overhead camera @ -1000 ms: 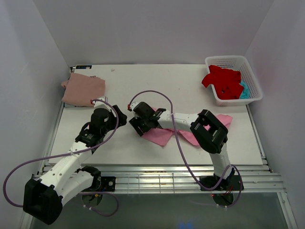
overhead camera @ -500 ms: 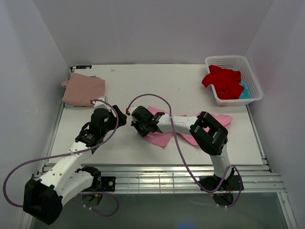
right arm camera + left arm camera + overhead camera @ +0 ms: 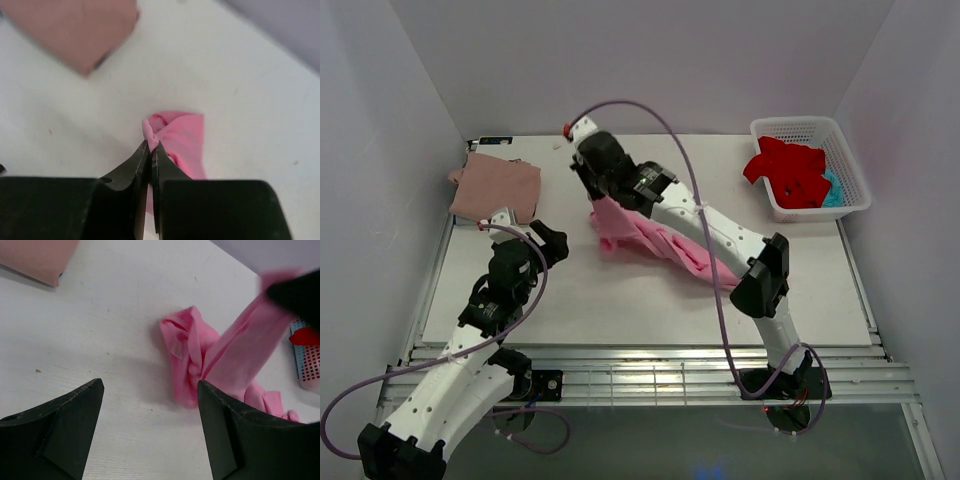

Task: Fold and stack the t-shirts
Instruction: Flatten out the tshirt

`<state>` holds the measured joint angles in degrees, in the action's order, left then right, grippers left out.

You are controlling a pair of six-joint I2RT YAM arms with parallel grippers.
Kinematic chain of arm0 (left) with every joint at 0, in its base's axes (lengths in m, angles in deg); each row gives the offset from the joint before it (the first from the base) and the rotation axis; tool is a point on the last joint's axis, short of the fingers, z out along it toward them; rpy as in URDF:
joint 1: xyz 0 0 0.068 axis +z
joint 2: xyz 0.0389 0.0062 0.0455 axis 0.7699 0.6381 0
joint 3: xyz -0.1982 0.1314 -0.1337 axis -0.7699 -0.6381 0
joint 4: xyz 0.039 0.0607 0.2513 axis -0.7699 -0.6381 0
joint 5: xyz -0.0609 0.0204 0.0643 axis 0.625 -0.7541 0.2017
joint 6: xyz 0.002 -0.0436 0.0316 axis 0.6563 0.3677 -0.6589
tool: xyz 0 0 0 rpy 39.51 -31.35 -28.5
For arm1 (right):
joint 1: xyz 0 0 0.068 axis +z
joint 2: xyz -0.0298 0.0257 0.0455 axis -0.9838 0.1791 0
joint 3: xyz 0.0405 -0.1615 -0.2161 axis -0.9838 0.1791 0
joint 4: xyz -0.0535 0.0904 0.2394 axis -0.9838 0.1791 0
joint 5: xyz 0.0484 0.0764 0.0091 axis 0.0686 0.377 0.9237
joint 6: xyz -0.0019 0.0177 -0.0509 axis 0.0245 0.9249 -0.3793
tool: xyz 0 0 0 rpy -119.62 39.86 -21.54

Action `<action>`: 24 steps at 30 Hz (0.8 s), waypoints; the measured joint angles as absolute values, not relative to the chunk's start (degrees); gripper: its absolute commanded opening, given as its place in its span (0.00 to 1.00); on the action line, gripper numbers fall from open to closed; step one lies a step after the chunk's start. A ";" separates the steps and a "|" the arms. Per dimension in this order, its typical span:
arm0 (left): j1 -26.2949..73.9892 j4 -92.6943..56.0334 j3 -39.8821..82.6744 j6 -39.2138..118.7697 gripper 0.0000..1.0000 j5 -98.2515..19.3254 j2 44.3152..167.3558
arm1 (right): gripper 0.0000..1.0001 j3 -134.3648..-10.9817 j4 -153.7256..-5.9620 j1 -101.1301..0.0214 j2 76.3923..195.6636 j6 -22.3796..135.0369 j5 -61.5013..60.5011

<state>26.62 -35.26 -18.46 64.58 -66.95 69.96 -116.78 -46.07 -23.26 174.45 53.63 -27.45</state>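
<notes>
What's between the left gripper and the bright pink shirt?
Only bare white table, shown in the left wrist view; the open left gripper is short of the bright pink shirt.

From the right wrist the dusty rose t-shirt [image 3: 70,30] is out of focus and cut by the top edge, and the closed fingers [image 3: 132,167] of the right gripper [image 3: 150,147] hide the lower part of the bright pink t-shirt [image 3: 182,132]. From the left wrist the same gripper is only a dark blurred shape, the basket [image 3: 306,365] is cut by the right edge and the red t-shirt [image 3: 304,336] shows only as a sliver. From above, the teal t-shirt [image 3: 833,190] is mostly hidden under the red one, and the right arm [image 3: 720,235] covers part of the pink cloth.
</notes>
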 measured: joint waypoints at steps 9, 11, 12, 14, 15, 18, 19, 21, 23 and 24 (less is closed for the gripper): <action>26.66 -35.68 -18.48 65.76 0.86 -68.67 70.18 | 0.08 -129.28 -53.46 -26.14 158.25 46.49 -39.49; 26.66 -35.99 -18.50 65.83 0.86 -68.35 70.61 | 0.08 -124.63 -55.18 -28.44 152.81 46.01 -41.92; 26.66 -36.01 -18.52 65.83 0.86 -68.22 70.61 | 0.08 -122.29 -55.47 -30.19 150.58 45.98 -43.21; 26.66 -35.83 -18.59 65.78 0.86 -67.84 70.55 | 0.08 -115.82 -56.84 -33.97 146.43 46.12 -45.75; 26.66 -35.77 -18.59 65.67 0.86 -67.58 70.55 | 0.08 -112.30 -56.84 -35.89 144.72 46.27 -47.36; 26.66 -34.67 -18.89 64.60 0.85 -65.57 71.01 | 0.08 -100.59 -57.19 -39.72 141.36 47.27 -51.89; 26.69 -34.08 -19.00 64.14 0.84 -64.70 71.62 | 0.08 -96.87 -57.17 -40.24 140.77 47.71 -52.96; 26.71 -32.44 -19.35 63.55 0.84 -63.30 73.54 | 0.08 -88.43 -56.47 -40.66 139.59 49.15 -54.99; 26.71 -30.43 -20.40 63.16 0.83 -62.73 76.23 | 0.08 -81.81 -55.23 -40.70 138.87 50.64 -56.50; 26.71 -29.28 -21.32 63.01 0.83 -62.75 77.65 | 0.08 -78.80 -54.46 -40.81 138.15 51.34 -57.31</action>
